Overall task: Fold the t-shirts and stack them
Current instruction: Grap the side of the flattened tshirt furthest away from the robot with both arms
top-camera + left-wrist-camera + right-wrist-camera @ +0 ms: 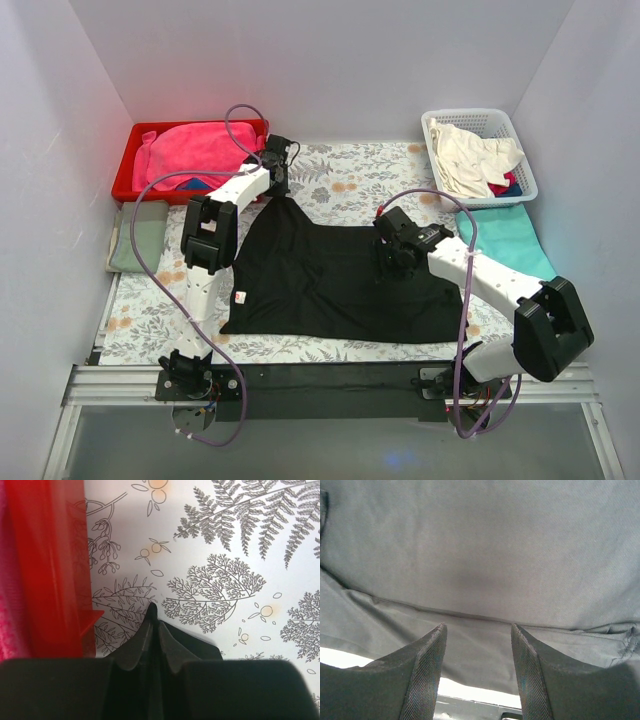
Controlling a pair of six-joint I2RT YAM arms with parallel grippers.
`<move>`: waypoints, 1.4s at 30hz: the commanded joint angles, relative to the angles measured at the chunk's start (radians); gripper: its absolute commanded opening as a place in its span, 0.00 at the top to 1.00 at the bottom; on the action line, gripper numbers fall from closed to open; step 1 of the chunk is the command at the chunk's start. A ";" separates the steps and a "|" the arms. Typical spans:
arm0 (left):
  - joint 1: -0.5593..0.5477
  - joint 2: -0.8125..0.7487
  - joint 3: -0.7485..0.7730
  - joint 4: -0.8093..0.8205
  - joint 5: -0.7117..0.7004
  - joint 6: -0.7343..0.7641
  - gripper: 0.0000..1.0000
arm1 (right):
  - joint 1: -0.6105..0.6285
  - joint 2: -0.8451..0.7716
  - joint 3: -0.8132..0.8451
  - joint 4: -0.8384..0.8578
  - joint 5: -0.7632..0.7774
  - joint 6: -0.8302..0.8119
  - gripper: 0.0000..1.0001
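left wrist view: the far edge of the large black cotton t-shirt (320,280), spread on the fern-printed tablecloth (240,555), is pinched in the closed left gripper (152,617), probably for folding; the right gripper (477,645) is partly open just above the fabric.

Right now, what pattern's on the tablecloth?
White tablecloth with grey ferns and small orange fruits; clearest in the left wrist view.

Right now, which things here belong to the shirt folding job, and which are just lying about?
Job:
black t-shirt, a corner pinched by the left gripper
right gripper, open above the black t-shirt

Lying about:
red bin with pink cloth
white basket of pale clothes
grey-green folded cloth
teal cloth
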 commanded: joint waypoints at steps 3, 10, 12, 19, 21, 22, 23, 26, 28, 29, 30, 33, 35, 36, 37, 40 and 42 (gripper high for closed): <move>0.014 0.022 0.003 -0.045 -0.042 0.007 1.00 | -0.007 0.012 0.036 0.007 0.033 -0.005 0.41; 0.014 -0.032 0.017 -0.070 -0.068 -0.002 1.00 | -0.034 0.029 0.103 -0.002 0.125 -0.011 0.41; 0.011 -0.063 0.025 -0.077 -0.071 -0.010 1.00 | -0.068 0.065 0.161 -0.002 0.181 -0.028 0.41; -0.029 -0.168 0.014 -0.102 -0.108 -0.027 1.00 | -0.243 0.262 0.359 0.001 0.202 -0.080 0.41; -0.037 -0.196 -0.004 -0.100 -0.123 -0.036 1.00 | -0.298 0.327 0.393 0.002 0.194 -0.089 0.41; -0.044 -0.210 -0.013 -0.096 -0.123 -0.038 1.00 | -0.315 0.348 0.410 0.001 0.195 -0.094 0.41; -0.048 -0.237 -0.032 -0.094 -0.126 -0.039 1.00 | -0.348 0.366 0.435 0.002 0.197 -0.104 0.41; -0.057 -0.285 -0.055 -0.091 -0.135 -0.047 1.00 | -0.416 0.443 0.473 -0.001 0.191 -0.124 0.39; -0.061 -0.305 -0.076 -0.091 -0.138 -0.056 1.00 | -0.456 0.460 0.485 0.005 0.188 -0.137 0.37; -0.061 -0.314 -0.084 -0.091 -0.138 -0.058 1.00 | -0.465 0.475 0.492 0.009 0.192 -0.147 0.36; -0.061 -0.334 -0.098 -0.088 -0.137 -0.061 1.00 | -0.476 0.483 0.504 0.012 0.200 -0.155 0.36; -0.063 -0.360 -0.116 -0.094 -0.123 -0.070 1.00 | -0.504 0.513 0.530 0.022 0.209 -0.175 0.36; -0.068 -0.369 -0.122 -0.099 -0.117 -0.079 1.00 | -0.514 0.542 0.545 0.025 0.220 -0.184 0.36; -0.069 -0.377 -0.130 -0.102 -0.114 -0.081 1.00 | -0.517 0.553 0.559 0.027 0.220 -0.189 0.36; -0.072 -0.380 -0.135 -0.106 -0.111 -0.085 1.00 | -0.524 0.564 0.565 0.027 0.220 -0.190 0.36; -0.077 -0.389 -0.142 -0.114 -0.111 -0.090 1.00 | -0.536 0.598 0.582 0.027 0.223 -0.187 0.36; -0.078 -0.396 -0.147 -0.119 -0.114 -0.091 1.00 | -0.550 0.615 0.585 0.027 0.218 -0.180 0.37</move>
